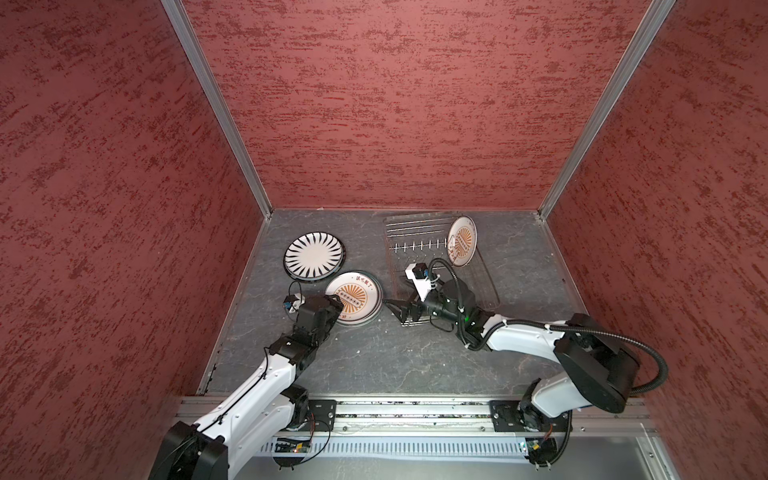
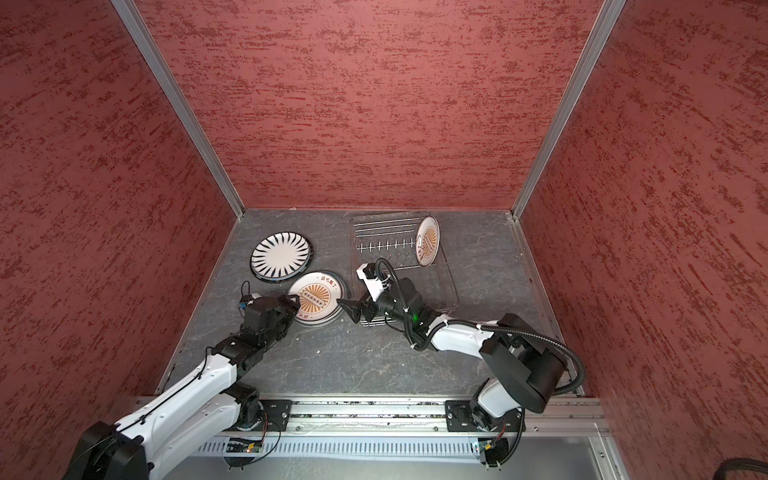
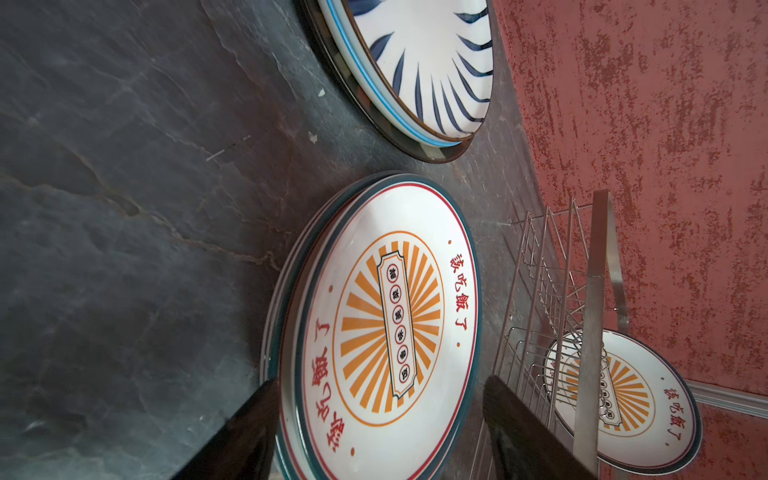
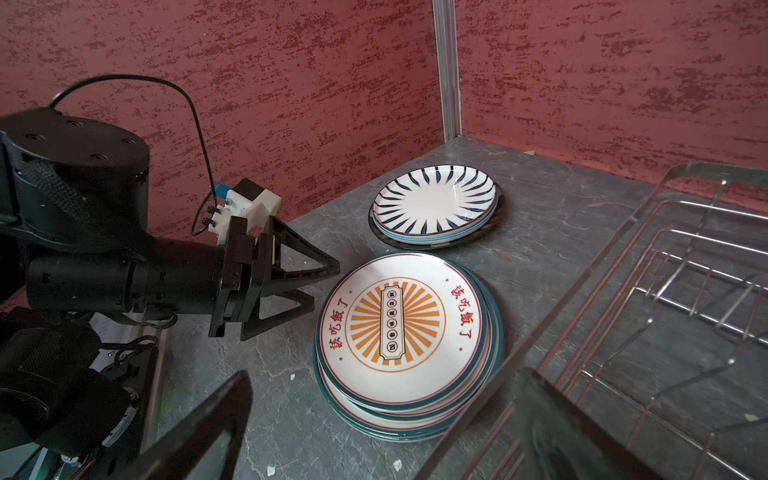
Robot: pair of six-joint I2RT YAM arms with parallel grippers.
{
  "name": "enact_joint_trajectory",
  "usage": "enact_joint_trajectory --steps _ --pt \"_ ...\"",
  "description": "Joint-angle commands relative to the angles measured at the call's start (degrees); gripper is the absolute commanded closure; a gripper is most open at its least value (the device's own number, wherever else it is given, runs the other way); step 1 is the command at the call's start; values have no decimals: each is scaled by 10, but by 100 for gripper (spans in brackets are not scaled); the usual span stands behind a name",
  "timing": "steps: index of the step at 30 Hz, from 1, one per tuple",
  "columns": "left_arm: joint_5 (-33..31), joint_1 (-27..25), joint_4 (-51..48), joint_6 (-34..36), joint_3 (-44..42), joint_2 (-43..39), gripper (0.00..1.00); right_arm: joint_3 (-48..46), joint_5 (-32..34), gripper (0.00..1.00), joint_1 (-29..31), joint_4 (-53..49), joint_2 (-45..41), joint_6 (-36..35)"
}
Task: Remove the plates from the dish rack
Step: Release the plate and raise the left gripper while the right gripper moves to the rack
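Plates by open, empty L pincer

Glossy ceramic plates, shiny metal wire dish rack, matt stone-look tabletop

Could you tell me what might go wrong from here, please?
The open left tool sits close to the rim of the unevenly piled sunburst stack; a nudge could shift it. The last plate stands alone at one end of the dish rack and might tip when grasped. The right tool, by the rack's corner, could snag.
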Motion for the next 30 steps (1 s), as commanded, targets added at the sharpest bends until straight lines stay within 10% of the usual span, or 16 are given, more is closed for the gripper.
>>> enact_joint_trajectory --steps 1,14,20,30 --pt "-14 -2 -7 7 6 6 19 10 14 1 3 26 -5 -5" --pt "-5 -6 120 166 -49 -103 1 -54 163 1 3 149 -32 55" --pt "31 -55 264 287 -98 -106 1 6 126 1 2 7 -47 39" --pt "224 -56 508 371 -129 -7 1 29 436 1 -11 -118 -101 4"
